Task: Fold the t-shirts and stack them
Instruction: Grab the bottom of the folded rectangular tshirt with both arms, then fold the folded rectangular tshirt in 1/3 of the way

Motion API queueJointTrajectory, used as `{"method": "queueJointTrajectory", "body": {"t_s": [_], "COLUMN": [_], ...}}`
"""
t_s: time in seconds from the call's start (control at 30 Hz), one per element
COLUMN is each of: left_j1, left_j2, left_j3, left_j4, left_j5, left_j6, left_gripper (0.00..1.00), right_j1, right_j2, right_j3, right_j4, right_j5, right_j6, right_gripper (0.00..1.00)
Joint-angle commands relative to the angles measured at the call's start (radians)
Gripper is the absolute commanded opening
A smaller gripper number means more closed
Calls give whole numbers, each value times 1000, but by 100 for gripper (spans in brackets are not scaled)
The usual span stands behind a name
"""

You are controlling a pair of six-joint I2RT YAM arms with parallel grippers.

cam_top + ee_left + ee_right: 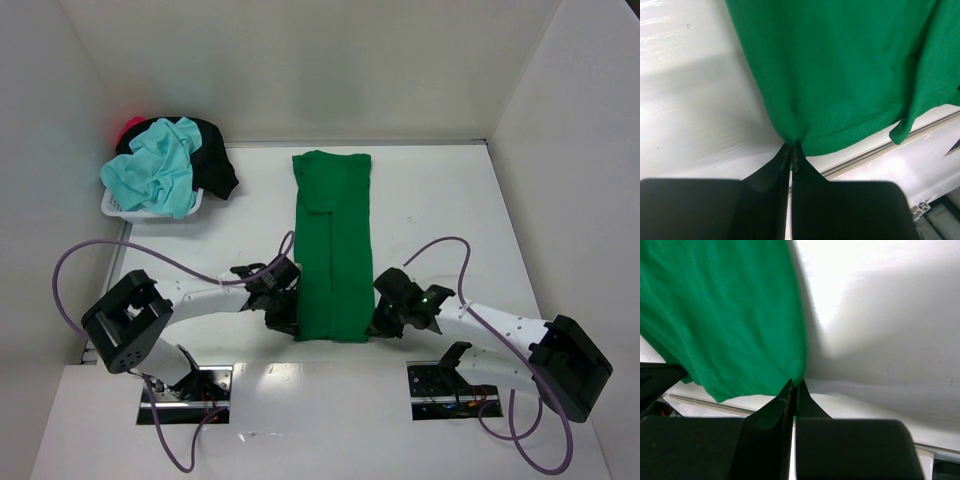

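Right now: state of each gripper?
Left gripper: shut on the bright green cloth t-shirt, at a near hem corner.
Right gripper: shut on the same shirt's other near corner.

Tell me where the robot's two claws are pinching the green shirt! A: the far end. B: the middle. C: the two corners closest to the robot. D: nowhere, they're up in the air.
C: the left gripper and the right gripper are each closed on a near corner of the green t-shirt, at its hem.

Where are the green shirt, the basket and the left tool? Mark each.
green shirt (334,250), top view, middle of the folded cloth
basket (140,213), top view, white near rim
left tool (791,149), left wrist view, between its shut tips
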Motion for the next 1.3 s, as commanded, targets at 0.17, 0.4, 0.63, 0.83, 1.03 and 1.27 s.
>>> {"method": "queueJointTrajectory", "body": {"t_s": [0.17,0.4,0.63,0.83,1.03,1.27], "left_j1": [-16,-16,53,153,270,362], "left_j2": [-80,-196,-126,-12,152,356], "left_j3": [28,143,287,476,636,815], "left_j4": [-94,-214,-266,-275,-275,-275], "left_j5": [-52,-95,-143,-129,-107,-61], "left_j6": [-10,12,139,254,380,446], "left_gripper": [0,0,0,0,0,0], "right_j1": [12,12,-131,-264,-312,-373], "right_j2": [-84,-84,29,152,325,545], "right_j3": [50,197,336,491,609,804], "right_j4": [-103,-163,-163,-117,-10,44], "right_j5": [48,97,126,126,89,89], "right_j6": [-17,-60,-229,-370,-417,-473], "right_gripper": [0,0,0,0,0,0]}}
